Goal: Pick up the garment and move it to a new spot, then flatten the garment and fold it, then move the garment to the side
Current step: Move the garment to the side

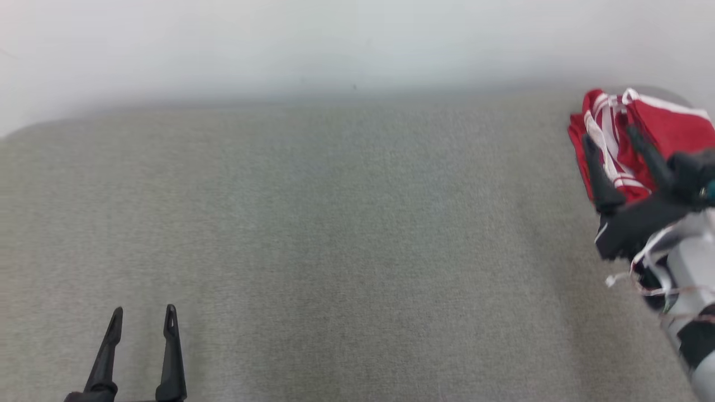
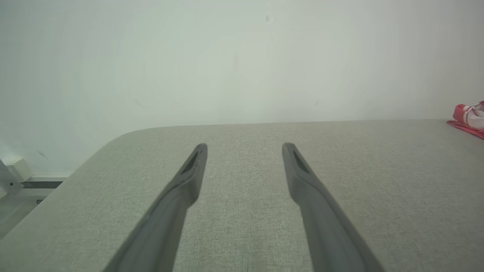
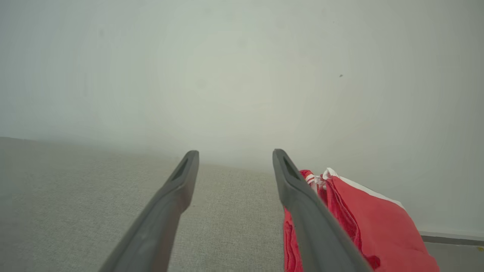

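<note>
A bench covered in grey woven fabric w/ a fine, flat weave is seen; its corners are rounded and a plain pale wall is set behind it.

The garment is found at the far right corner of the bench, bunched into a loose heap. Its cloth is red, thin and creased, w/ white stripes and a white edge band. In the left wrist view it is seen as a small red-and-white lump at the far right edge.

The right gripper is held at the garment's near-left side, jaws spread wide, nothing clamped btwn them. In the right wrist view bare grey fabric is framed btwn the two long, dark, tapered fingers, and the garment's left edge is overlapped by the right-hand finger; contact can't be told.

The left gripper is kept low at the near left, well apart from the garment, jaws likewise spread wide w/ only bench fabric btwn them. Narrow slots are seen nr the matte fingertips.
</note>
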{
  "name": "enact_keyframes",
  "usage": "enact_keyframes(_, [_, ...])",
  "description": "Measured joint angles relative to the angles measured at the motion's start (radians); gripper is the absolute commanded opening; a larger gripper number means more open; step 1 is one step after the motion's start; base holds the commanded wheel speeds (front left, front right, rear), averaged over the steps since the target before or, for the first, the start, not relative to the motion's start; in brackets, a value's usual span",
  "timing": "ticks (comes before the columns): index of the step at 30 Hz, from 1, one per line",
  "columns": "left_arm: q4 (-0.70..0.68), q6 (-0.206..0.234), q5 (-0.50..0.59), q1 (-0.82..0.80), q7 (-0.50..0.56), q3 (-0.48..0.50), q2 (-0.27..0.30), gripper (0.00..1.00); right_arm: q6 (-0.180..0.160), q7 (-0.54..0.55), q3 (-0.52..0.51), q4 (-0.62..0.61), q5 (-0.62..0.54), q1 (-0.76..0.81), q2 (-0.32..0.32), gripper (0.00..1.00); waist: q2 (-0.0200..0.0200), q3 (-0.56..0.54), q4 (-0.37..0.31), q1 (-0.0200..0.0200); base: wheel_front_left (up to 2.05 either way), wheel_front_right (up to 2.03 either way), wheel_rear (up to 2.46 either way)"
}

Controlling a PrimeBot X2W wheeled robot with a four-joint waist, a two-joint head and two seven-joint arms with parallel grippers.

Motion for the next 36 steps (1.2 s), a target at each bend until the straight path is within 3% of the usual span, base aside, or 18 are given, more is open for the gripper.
enact_keyframes(10, [0.062,-0.009,-0.01,0.0,0.0,-0.002,-0.015,1.0,0.0,0.01,-0.208,-0.216,-0.102,0.314,0.141,1.0,0.0001,-0.076,0.037,0.0002,0.0,0.0,0.0])
enact_keyframes(20, [0.109,-0.028,-0.016,-0.012,0.0,0.01,-0.017,1.0,0.0,0.061,-0.354,-0.458,-0.219,0.58,0.271,1.0,0.0002,-0.099,0.035,0.0002,0.0,0.0,0.0])
enact_keyframes(26, [0.128,-0.034,-0.017,-0.013,0.0,0.024,-0.019,1.0,0.0,0.083,-0.406,-0.548,-0.267,0.688,0.352,1.0,0.0002,-0.104,0.03,0.0003,0.0,0.0,0.0])
enact_keyframes(36, [0.152,-0.017,-0.016,0.002,0.0,0.025,-0.02,1.0,0.0,0.098,-0.429,-0.593,-0.295,0.758,0.395,1.0,0.0002,-0.125,0.028,0.0003,0.0,0.0,0.0])
